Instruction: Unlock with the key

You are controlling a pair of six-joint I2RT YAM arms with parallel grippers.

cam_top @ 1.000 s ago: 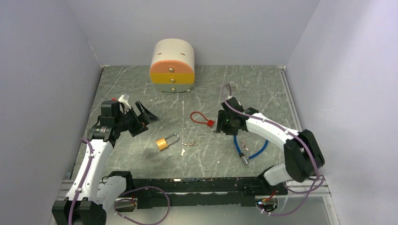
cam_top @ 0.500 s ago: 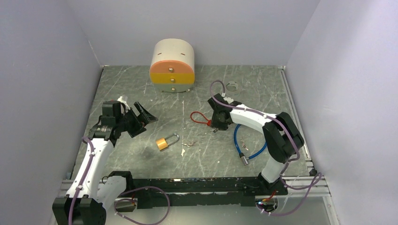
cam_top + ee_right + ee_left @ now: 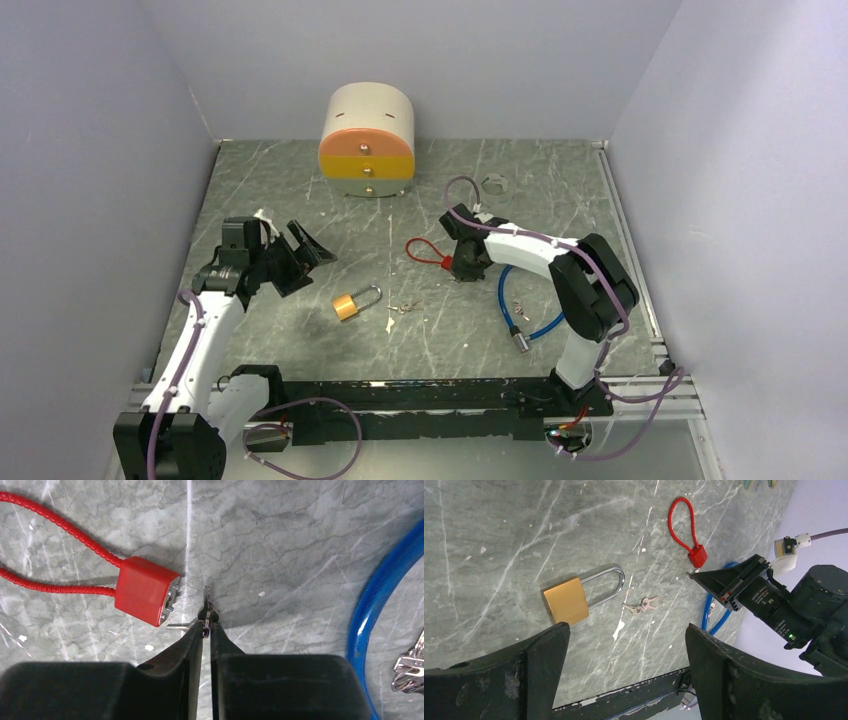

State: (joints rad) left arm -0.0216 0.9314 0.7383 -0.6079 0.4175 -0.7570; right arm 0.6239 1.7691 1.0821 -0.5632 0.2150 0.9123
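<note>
1. Right jaws: narrow, with only a slit between the tips, and pinched on the ringed head of a small key; the blade points straight ahead of the tips and lies low on the desk
2. Red cable lock: its body sits just left of the tips, beside the key and close to touching it; the cord loops away further left. A second thin blade lies between the lock body and the tips, probably on the same ring
3. Blue cable: right of the same tips and well apart, with another key bunch beyond it
4. Left jaws: wide and holding nothing, hanging above the desk. The brass padlock lies framed between the two fingers, and a key pair lies just past its shackle
5. Handling (judged): the key is light, thin, stiff and smooth, so it can slip or swivel if held by the ring alone. The flat head is the place to grip, leaving the blade free. The lock body is light and would slide on the polished stone unless braced
</note>
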